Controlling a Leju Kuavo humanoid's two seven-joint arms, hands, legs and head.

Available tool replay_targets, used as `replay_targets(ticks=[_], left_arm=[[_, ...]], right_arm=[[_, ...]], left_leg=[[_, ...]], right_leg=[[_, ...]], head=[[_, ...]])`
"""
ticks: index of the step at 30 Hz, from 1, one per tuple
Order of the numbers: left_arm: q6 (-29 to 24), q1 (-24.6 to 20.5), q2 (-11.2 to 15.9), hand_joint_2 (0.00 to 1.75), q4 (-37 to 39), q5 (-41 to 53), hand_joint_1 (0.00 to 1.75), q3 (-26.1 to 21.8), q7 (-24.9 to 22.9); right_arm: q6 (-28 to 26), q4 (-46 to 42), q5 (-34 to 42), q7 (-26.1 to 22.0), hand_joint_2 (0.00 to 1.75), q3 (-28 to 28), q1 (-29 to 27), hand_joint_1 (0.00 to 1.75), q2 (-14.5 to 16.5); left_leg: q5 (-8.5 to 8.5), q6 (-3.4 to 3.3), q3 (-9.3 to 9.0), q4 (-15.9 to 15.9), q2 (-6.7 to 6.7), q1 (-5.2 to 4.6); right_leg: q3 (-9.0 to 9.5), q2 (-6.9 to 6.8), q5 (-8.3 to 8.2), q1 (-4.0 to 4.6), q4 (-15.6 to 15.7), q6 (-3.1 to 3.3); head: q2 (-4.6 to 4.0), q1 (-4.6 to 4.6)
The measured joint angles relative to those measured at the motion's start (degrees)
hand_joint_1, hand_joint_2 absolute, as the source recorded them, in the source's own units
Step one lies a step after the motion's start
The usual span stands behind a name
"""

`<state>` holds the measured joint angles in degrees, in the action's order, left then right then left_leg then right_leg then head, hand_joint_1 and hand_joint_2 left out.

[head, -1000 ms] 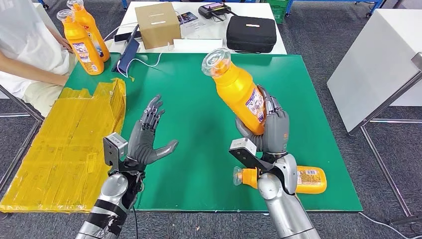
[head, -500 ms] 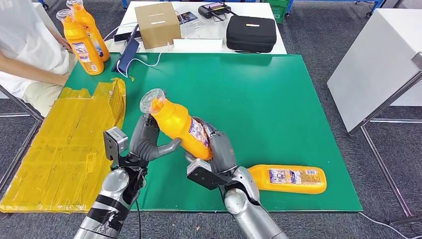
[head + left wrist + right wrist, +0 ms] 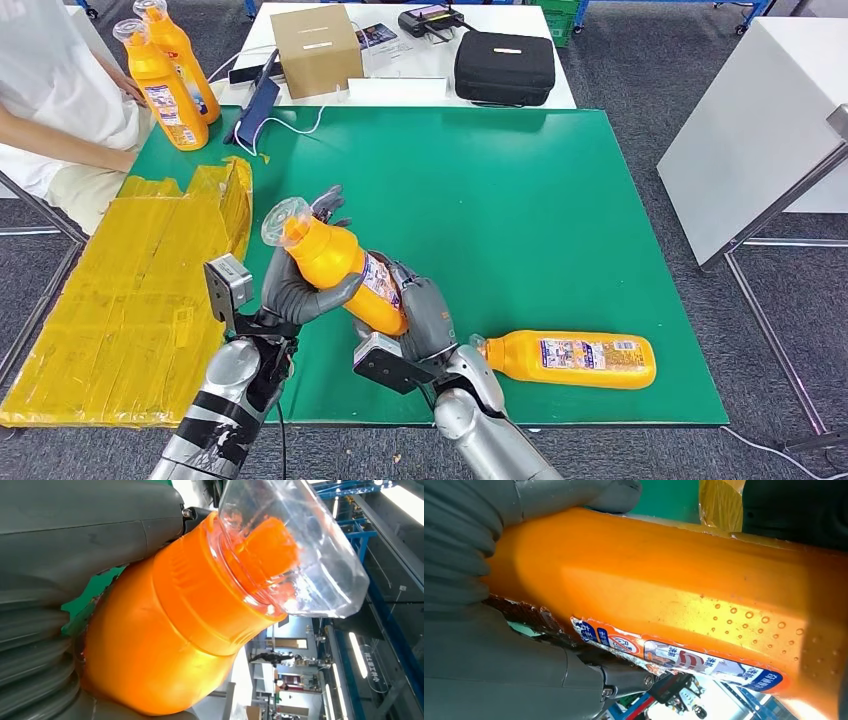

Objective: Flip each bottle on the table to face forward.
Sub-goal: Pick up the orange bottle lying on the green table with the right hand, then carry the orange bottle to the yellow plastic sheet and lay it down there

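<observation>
Head view puts your held bottle (image 3: 345,268) left of centre in the frame, tilted with its clear cap (image 3: 282,220) toward the upper left, raised above the green desk (image 3: 560,200). Your right hand (image 3: 420,320) grips the lower body of that bottle from below, fingers wrapped over the label. Your left hand (image 3: 300,285) has its thumb curled under the bottle's shoulder and its fingers rising behind the neck, so both hands are clasping the same bottle. In the left wrist view you see the orange shoulder (image 3: 165,630) pressed against the grey hand (image 3: 75,545), with the clear cap (image 3: 295,545) sticking out past it. In the right wrist view the bottle's side (image 3: 674,575) lies along the grey hand (image 3: 479,645), and the label (image 3: 684,662) has a torn edge.

A second bottle (image 3: 570,359) lies on its side at the lower right of the desk, cap toward your right arm. Two more bottles (image 3: 165,75) stand upright at the upper left, just beside a seated person (image 3: 50,90). Yellow sheeting (image 3: 130,290) covers the left side. At the top of the frame you have a cardboard box (image 3: 316,48) and a black case (image 3: 504,67).
</observation>
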<state>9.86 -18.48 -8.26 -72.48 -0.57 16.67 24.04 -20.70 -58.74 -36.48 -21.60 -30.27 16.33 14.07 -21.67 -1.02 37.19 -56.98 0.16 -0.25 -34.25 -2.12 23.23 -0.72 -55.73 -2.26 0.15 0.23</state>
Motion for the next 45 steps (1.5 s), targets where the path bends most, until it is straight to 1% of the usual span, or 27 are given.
replay_targets(ticks=[14,15,16,18,19,20,25,29,40,42,43,45], left_arm=[[-0.2,-0.1,0.0,1.75,0.5,0.4,1.75,0.4,0.4],[-0.2,-0.1,0.0,1.75,0.5,0.4,1.75,0.4,0.4],[-0.2,-0.1,0.0,1.75,0.6,0.4,1.75,0.4,0.5],[-0.3,-0.2,0.0,1.75,0.7,0.4,1.75,0.4,0.5],[-0.3,-0.2,0.0,1.75,0.8,0.5,1.75,0.4,0.5],[-0.5,-0.3,0.0,1.75,0.9,0.6,1.75,0.5,0.6],[-3.0,-1.0,0.2,1.75,0.7,2.1,1.75,0.7,0.5],[-3.3,-1.3,0.5,1.75,0.5,2.3,1.75,0.7,0.4],[-3.8,-1.3,0.7,1.75,0.4,2.7,1.75,0.8,0.4],[-6.1,-1.4,0.8,1.75,0.2,4.9,1.75,0.8,0.4],[-8.4,-1.7,1.0,1.75,-0.1,7.0,1.75,0.8,0.3],[-14.8,-2.7,1.7,1.75,-0.9,14.0,1.75,0.9,-0.8]], right_arm=[[-1.0,0.0,0.0,0.0,1.75,-0.6,0.0,1.75,0.0],[-1.2,0.0,0.0,0.0,1.75,-0.6,0.0,1.7,0.0],[-1.4,0.0,0.1,0.0,1.75,-0.6,0.0,1.56,0.0],[-1.8,-0.2,0.3,-0.1,1.75,-0.6,-0.1,0.69,0.0],[-2.1,-0.4,0.6,-0.3,1.75,-0.5,-0.1,0.29,0.0],[-2.5,-0.9,1.1,-0.6,1.75,-0.5,-0.3,0.0,-0.1],[-3.5,-6.9,5.3,-2.1,1.75,0.4,-1.9,0.0,-0.5],[-3.5,-10.3,6.0,-2.1,1.75,1.0,-2.4,0.0,-0.9],[-3.5,-13.1,6.2,-2.3,1.75,1.2,-3.1,0.0,-1.3],[-4.0,-13.7,7.0,-3.2,1.75,1.4,-3.3,0.0,-1.3],[-4.2,-14.5,7.7,-3.9,1.75,1.6,-3.7,0.0,-1.4],[-4.5,-17.3,9.5,-5.0,1.75,2.1,-4.7,0.0,-1.8]], left_leg=[[0.0,0.0,0.0,0.0,0.01,0.0],[0.0,0.0,0.0,0.0,0.01,0.0],[0.0,0.0,0.0,0.0,0.01,0.0],[0.0,0.0,0.0,0.0,0.01,0.0],[0.0,0.0,0.0,0.0,0.01,0.0],[0.0,0.0,0.0,0.0,0.0,0.0],[-0.01,0.0,0.01,0.0,0.0,0.0],[-0.01,0.0,0.0,0.0,0.01,0.0],[0.0,0.0,-0.01,0.0,0.01,0.0],[0.0,0.0,0.0,0.0,0.01,0.0],[0.0,0.0,0.0,0.0,0.0,0.0],[0.0,0.0,0.0,0.0,0.0,0.0]], right_leg=[[-0.01,0.0,0.0,0.0,0.0,0.0],[-0.01,0.0,0.0,0.0,0.0,0.0],[-0.01,0.0,0.0,0.0,0.0,0.0],[-0.01,0.0,0.0,0.0,0.0,0.0],[-0.01,0.0,0.0,0.0,0.0,0.0],[-0.01,0.0,0.0,0.0,0.0,0.0],[-0.02,0.0,0.0,0.0,0.0,0.0],[-0.02,0.0,0.0,0.0,0.0,0.0],[-0.01,0.0,0.0,0.0,0.0,0.0],[-0.02,0.0,0.0,0.0,0.0,0.0],[-0.02,0.0,0.0,0.0,0.0,0.0],[-0.02,-0.01,0.0,0.0,0.0,0.0]], head=[[0.0,0.0],[0.0,-0.01],[0.0,-0.01],[0.0,-0.01],[0.0,-0.01],[0.0,-0.01],[0.0,-0.01],[0.0,0.0],[0.0,-0.01],[0.0,0.0],[0.0,0.0],[0.0,0.01]])
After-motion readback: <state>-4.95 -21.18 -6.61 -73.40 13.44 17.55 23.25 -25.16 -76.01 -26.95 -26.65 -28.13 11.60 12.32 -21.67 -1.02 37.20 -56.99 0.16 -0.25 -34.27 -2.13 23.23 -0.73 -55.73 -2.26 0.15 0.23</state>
